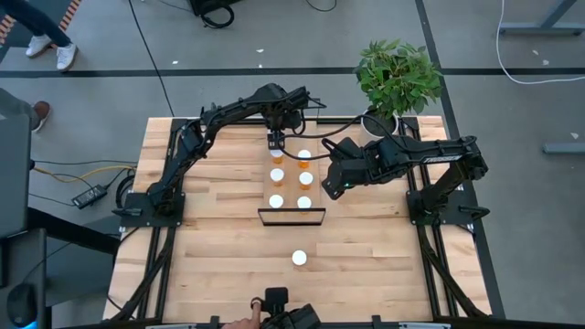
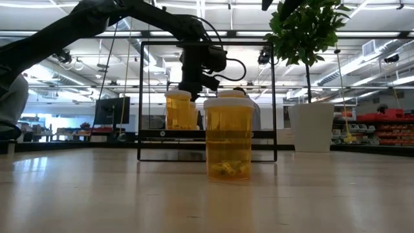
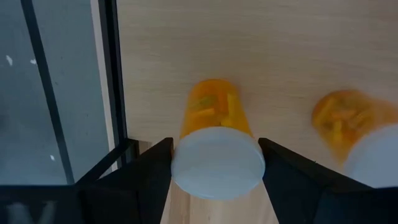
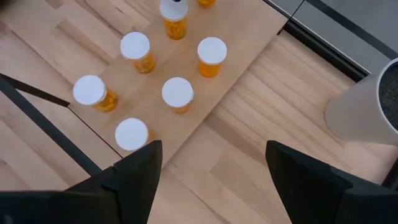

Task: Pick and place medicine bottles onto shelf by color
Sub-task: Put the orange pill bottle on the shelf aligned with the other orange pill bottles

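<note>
Several orange medicine bottles with white caps stand on the pale wood shelf (image 1: 291, 215), which has a black frame. One more bottle (image 1: 299, 259) stands alone on the table nearer the front edge and looms large in the low view (image 2: 228, 139). My left gripper (image 1: 274, 142) is over the shelf's far left corner, shut on a bottle (image 3: 214, 118). My right gripper (image 1: 333, 187) hovers open and empty just right of the shelf, which lies ahead of it in its wrist view (image 4: 214, 155). My left gripper pinches the bottle's white cap (image 3: 217, 163) by its round side, one finger (image 3: 155, 174) on either side. The fingers come from above, pointing down. The bottle is upright below them, its base down at the shelf board (image 2: 180, 126).
A potted plant in a white pot (image 1: 379, 119) stands at the table's far right corner, close behind my right arm. A second bottle (image 3: 348, 130) stands right beside the held one. A person's hand (image 1: 242, 322) shows at the near edge.
</note>
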Action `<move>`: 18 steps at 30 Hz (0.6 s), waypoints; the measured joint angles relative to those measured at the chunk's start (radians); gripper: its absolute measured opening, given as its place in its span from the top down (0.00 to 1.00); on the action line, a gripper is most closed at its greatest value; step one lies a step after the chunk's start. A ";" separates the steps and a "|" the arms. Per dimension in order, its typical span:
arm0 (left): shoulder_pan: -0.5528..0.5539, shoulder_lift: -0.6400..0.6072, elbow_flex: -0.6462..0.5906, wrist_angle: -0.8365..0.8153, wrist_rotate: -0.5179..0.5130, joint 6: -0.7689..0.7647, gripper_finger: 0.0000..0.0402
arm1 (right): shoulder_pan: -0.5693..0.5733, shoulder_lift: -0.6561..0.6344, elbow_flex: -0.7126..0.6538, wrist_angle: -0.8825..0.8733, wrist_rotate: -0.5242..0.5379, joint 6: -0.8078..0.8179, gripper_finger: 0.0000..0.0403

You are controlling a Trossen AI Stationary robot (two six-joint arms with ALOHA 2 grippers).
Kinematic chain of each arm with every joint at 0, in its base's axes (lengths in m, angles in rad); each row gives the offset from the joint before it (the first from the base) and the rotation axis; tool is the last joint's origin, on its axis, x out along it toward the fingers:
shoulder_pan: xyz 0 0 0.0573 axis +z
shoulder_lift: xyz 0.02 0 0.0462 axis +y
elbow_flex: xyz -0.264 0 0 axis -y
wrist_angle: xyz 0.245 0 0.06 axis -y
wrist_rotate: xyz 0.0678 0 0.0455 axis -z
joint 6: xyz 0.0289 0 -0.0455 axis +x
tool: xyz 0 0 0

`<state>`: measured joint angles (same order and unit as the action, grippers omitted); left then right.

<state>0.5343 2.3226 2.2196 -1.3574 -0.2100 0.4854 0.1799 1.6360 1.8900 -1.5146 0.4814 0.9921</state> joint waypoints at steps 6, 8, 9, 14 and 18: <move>0.000 0.000 0.000 0.010 0.000 0.000 0.40 | 0.000 0.000 0.000 0.002 0.000 0.001 0.27; 0.000 0.002 0.000 0.012 0.002 0.000 0.38 | 0.000 0.000 0.000 0.002 0.000 0.001 0.27; 0.000 0.002 0.000 0.012 0.001 0.000 0.38 | 0.000 0.000 0.000 0.002 0.000 0.001 0.27; 0.000 0.002 0.000 0.019 -0.011 -0.002 0.32 | 0.000 0.000 0.000 0.002 0.000 0.003 0.27; -0.001 0.002 0.000 0.028 -0.031 -0.002 0.28 | 0.000 0.000 0.000 0.003 0.000 0.003 0.27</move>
<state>0.5335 2.3245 2.2196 -1.3296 -0.2405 0.4831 0.1799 1.6360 1.8900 -1.5120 0.4813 0.9951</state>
